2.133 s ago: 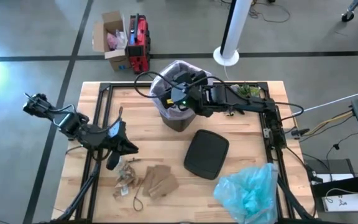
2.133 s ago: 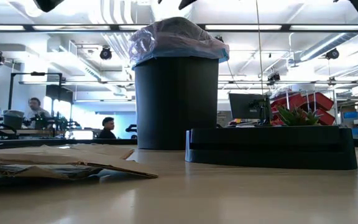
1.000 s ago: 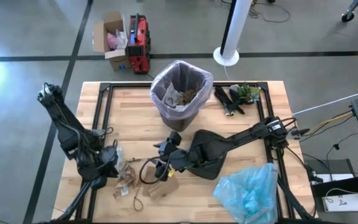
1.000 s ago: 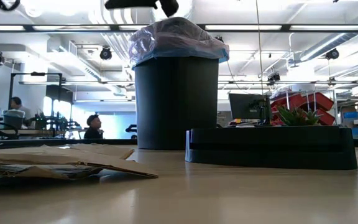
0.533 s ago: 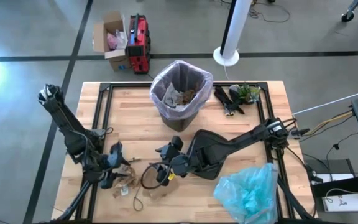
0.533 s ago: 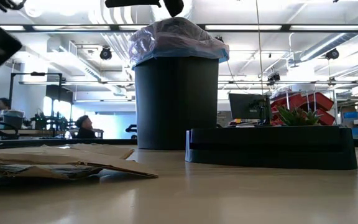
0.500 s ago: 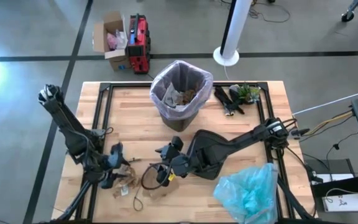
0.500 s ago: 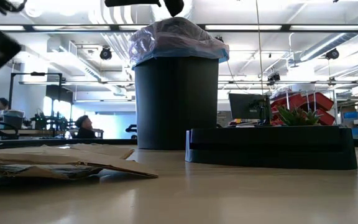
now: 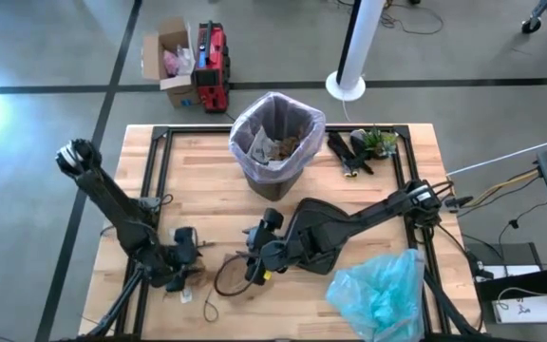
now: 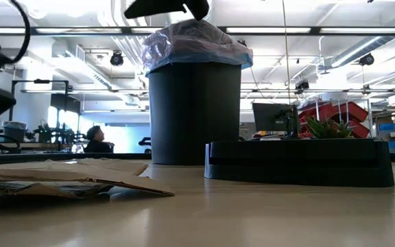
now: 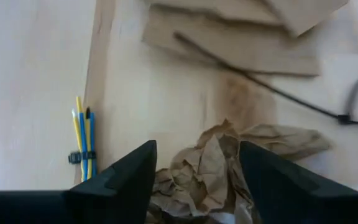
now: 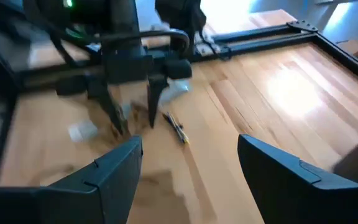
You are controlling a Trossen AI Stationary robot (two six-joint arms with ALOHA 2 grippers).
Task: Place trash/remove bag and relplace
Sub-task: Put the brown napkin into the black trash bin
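Below, your left end effector (image 11: 194, 177) is straddling the crumpled trash (image 11: 229, 165) on the surface (image 9: 207, 190), fingers spread wide; your right end effector (image 9: 254, 271) is hovering alongside, equally spread, gripping nothing.

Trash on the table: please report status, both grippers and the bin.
Left gripper open, straddling crumpled trash. Right gripper open, above brown paper, holding nothing. Bin lined, some trash inside. Lid under right arm.

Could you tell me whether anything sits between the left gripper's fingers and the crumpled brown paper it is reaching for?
Nothing visible does. In the left wrist view the left gripper has its fingers spread on either side of the crumpled brown paper.
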